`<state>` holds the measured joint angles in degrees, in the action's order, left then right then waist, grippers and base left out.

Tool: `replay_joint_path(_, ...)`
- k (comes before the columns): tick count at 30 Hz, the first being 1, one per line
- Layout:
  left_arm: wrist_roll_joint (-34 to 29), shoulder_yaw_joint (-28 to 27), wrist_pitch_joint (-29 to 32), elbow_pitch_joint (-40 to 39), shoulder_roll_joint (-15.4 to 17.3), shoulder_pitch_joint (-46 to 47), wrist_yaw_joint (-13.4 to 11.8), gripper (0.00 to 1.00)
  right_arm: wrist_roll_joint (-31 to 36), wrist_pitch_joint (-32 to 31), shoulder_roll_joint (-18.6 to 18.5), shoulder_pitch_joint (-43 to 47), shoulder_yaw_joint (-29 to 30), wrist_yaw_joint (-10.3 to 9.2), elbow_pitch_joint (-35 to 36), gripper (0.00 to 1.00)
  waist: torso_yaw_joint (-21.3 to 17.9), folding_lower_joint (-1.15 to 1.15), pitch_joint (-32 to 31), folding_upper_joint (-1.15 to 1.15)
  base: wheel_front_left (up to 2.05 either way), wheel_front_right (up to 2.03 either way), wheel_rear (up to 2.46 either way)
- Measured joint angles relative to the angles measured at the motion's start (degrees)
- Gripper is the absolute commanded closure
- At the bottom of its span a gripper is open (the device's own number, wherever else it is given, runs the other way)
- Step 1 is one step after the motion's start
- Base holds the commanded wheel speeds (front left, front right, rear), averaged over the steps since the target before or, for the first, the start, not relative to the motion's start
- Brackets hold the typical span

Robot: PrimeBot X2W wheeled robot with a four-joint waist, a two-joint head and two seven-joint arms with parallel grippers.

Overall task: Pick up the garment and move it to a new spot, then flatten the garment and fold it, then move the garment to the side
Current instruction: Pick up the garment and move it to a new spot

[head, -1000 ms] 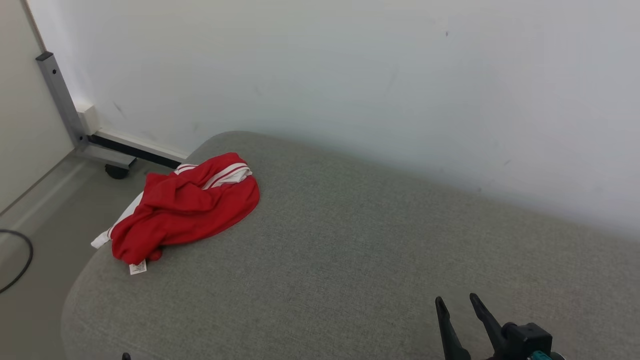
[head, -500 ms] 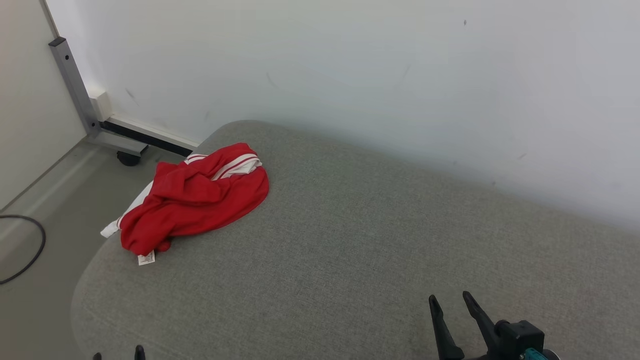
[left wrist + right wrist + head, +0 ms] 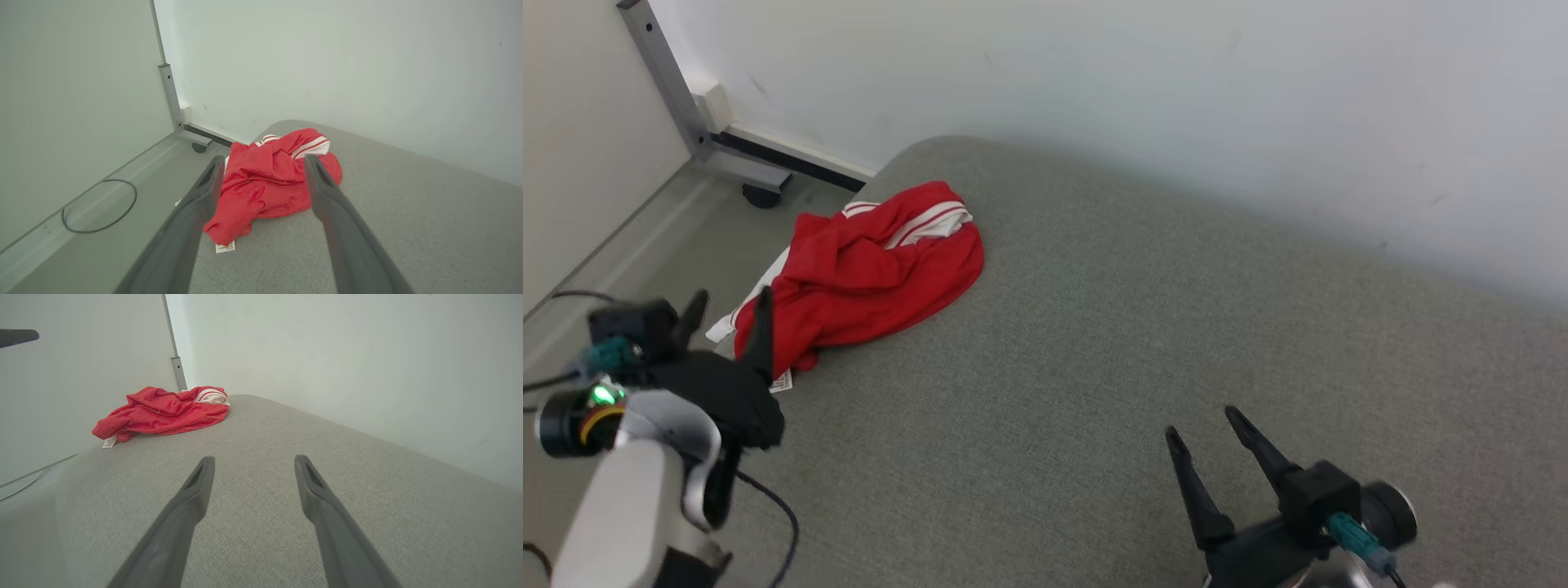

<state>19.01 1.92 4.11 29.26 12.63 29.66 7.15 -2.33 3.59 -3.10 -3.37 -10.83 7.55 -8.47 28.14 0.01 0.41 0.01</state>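
Note:
The garment [image 3: 866, 273] is red with white stripes and lies crumpled at the far left end of a grey upholstered surface [image 3: 1094, 343], a white label at its near tip. The left wrist view has the garment [image 3: 269, 179] ahead between the fingers. My left gripper [image 3: 727, 306] hovers open just short of its near-left edge, nothing between the fingers. My right gripper [image 3: 1201, 433] stands open over the bare surface at the lower right, far from the garment [image 3: 163, 410].
A pale wall [image 3: 1176, 98] runs right behind the surface. Beyond the left end the floor [image 3: 645, 245] drops away, with a grey metal frame on a caster [image 3: 760, 194] and a dark cable [image 3: 98, 204] on it.
The camera has tilted, shifting the whole picture. My left arm has come up into the head view beside the garment. The right gripper reaches further forward. The garment lies as before.

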Motion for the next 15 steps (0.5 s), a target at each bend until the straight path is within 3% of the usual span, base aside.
replay_joint_path(4,1.32,-0.71,0.44,5.98,1.41,7.35,0.00,0.00,1.63,-5.32,-2.87,-2.86,-2.80,0.00,9.62,0.00,-0.32,0.00,3.55,0.00,0.00,0.00,0.00)
replay_joint_path(9,2.29,-1.89,-1.33,13.07,1.70,13.78,-0.16,0.00,2.24,-10.67,-6.68,-2.73,-2.08,0.00,20.31,0.00,-1.69,0.01,9.29,0.00,0.00,0.00,0.00)
replay_joint_path(15,2.88,-2.52,-0.74,21.42,1.25,20.07,-2.69,0.00,3.24,-14.46,-9.34,0.18,0.67,0.00,30.44,0.00,-5.24,0.01,17.61,0.00,0.00,0.00,0.00)
